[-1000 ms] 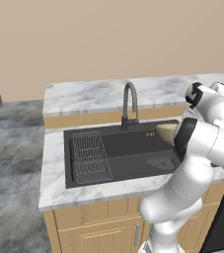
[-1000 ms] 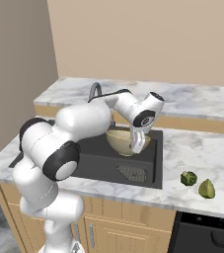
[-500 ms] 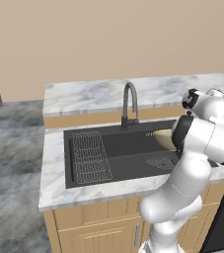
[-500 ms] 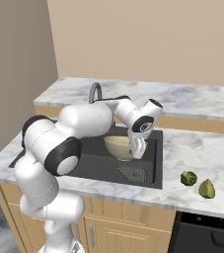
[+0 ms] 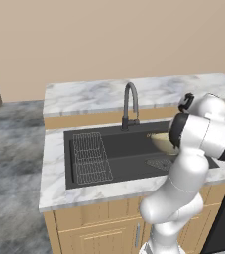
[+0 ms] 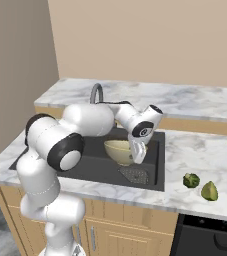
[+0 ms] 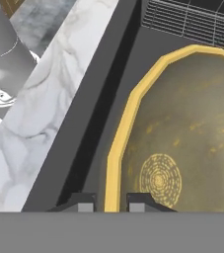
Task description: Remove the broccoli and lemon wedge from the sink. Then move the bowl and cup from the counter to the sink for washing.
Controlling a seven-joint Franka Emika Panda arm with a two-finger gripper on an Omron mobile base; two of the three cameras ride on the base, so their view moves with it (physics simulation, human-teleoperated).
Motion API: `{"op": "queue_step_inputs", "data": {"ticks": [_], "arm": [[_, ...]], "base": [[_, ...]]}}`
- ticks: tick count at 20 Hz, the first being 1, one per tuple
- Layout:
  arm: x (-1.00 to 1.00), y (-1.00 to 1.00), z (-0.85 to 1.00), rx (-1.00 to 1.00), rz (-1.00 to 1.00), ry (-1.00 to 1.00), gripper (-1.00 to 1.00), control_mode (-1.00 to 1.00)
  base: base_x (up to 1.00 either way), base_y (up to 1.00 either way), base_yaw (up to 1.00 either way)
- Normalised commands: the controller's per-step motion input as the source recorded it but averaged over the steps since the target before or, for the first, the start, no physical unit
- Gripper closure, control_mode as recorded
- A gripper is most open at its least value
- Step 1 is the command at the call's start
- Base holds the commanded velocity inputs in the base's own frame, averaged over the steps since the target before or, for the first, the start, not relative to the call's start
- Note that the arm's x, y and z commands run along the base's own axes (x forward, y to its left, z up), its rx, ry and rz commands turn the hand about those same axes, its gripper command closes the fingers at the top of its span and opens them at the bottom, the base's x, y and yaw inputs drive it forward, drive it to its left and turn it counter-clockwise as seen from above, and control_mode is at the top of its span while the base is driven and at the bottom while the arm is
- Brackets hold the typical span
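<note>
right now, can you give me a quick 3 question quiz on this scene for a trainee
1. True or false: the broccoli and lemon wedge lie on the counter, out of the sink.
2. What do the gripper jaws straddle?
A. the faucet
B. the bowl's rim
C. the wire rack
3. Fill in: the bowl is over the ____ end of the basin, away from the wire rack.

Key
1. True
2. B, one jaw inside the rim and one outside
3. drain strainer
</note>
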Motion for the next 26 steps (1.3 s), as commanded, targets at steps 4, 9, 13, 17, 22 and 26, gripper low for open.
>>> {"op": "queue_step_inputs", "data": {"ticks": [4,9,13,17,22,26], "arm": [[0.15,0.09,-0.23,0.02,0.02,0.00,1.00,-1.00],[0.15,0.07,-0.24,0.00,0.03,0.01,1.00,-1.00],[0.17,0.05,-0.25,0.00,0.04,0.00,1.00,-1.00],[0.21,0.02,-0.26,0.00,0.04,0.02,1.00,-1.00],[0.21,0.05,-0.28,0.00,0.05,0.01,1.00,-1.00],[0.20,0.02,-0.25,0.00,0.03,0.00,1.00,-1.00]], "base": [[0.00,0.00,0.00],[0.00,0.00,0.00],[0.00,0.00,0.00],[0.00,0.00,0.00],[0.00,0.00,0.00],[0.00,0.00,0.00]]}}
